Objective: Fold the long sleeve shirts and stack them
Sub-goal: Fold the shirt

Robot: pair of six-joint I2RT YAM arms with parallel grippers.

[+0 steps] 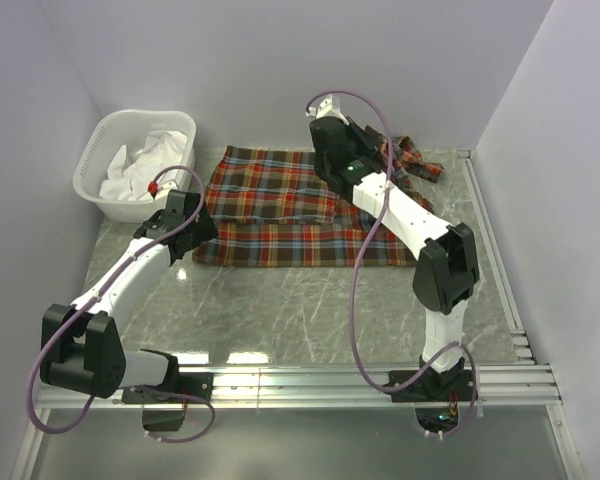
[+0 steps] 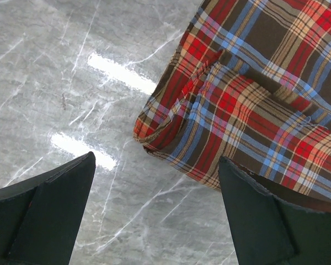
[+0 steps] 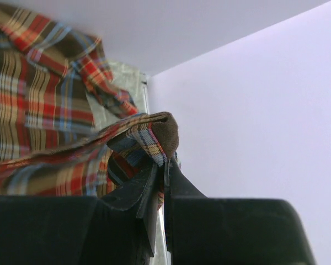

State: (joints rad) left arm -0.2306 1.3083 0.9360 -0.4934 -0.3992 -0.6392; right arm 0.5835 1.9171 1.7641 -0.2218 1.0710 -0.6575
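While the right gripper [image 3: 161,167] keeps its jaws pressed together on a fold of the plaid flannel shirt [image 1: 275,215], we see that pinched cloth raised above the rest in the right wrist view, its brown inside showing at the crest of the fold. In the top view the shirt lies across the upper middle of the frame on the grey marble table [image 1: 310,310], flattened into a rough rectangle with one layer lapped over another. A crumpled plaid sleeve [image 1: 415,158] trails off at its upper right, partly hidden by the right arm, which reaches over the cloth toward the back wall.

The left gripper [image 2: 157,161] hangs at the left edge of the shirt with its jaws spread wide and nothing between them. In its wrist view a folded corner of the shirt sits on bare marble in the upper right of the frame.

A white laundry basket [image 1: 88,170] stands at the upper left of the top view, just beside the shirt, holding white cloth [image 1: 145,165].
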